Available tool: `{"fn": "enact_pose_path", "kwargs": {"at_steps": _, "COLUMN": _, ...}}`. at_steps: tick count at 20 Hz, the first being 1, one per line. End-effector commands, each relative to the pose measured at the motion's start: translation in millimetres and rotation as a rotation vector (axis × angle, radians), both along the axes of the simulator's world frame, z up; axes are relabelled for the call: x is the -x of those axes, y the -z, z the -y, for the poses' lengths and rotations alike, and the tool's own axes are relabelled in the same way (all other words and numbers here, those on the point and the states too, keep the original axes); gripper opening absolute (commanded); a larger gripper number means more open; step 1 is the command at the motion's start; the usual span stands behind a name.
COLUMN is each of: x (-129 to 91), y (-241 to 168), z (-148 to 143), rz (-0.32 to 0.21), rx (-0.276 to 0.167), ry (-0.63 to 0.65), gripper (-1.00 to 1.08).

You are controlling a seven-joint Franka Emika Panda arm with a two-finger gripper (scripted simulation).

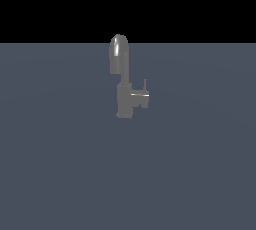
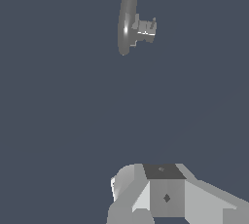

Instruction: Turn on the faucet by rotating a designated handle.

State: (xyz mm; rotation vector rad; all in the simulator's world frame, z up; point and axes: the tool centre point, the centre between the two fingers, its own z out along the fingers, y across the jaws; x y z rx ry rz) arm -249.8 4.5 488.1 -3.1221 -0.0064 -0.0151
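The faucet [image 1: 122,76] is standing upright at the centre of the exterior view, its handle [image 1: 141,94] projecting toward that view's right with a thin pin rising at the tip. The gripper [image 2: 146,194] is not appearing there; the wrist view is showing only its body, well apart from the faucet [image 2: 127,16], with the handle [image 2: 146,29] lying far ahead. Whether the jaws are parted or closed cannot be told.
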Motion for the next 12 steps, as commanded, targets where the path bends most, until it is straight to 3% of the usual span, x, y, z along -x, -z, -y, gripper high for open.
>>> {"fn": "enact_pose_path", "kwargs": {"at_steps": 1, "x": 0, "y": 0, "z": 0, "rz": 0.000, "rx": 0.000, "ry": 0.000, "gripper": -1.00}}
{"fn": "enact_pose_path", "kwargs": {"at_steps": 12, "x": -17, "y": 2, "z": -1, "rz": -0.036, "rx": -0.040, "ry": 0.041, "gripper": -1.00}}
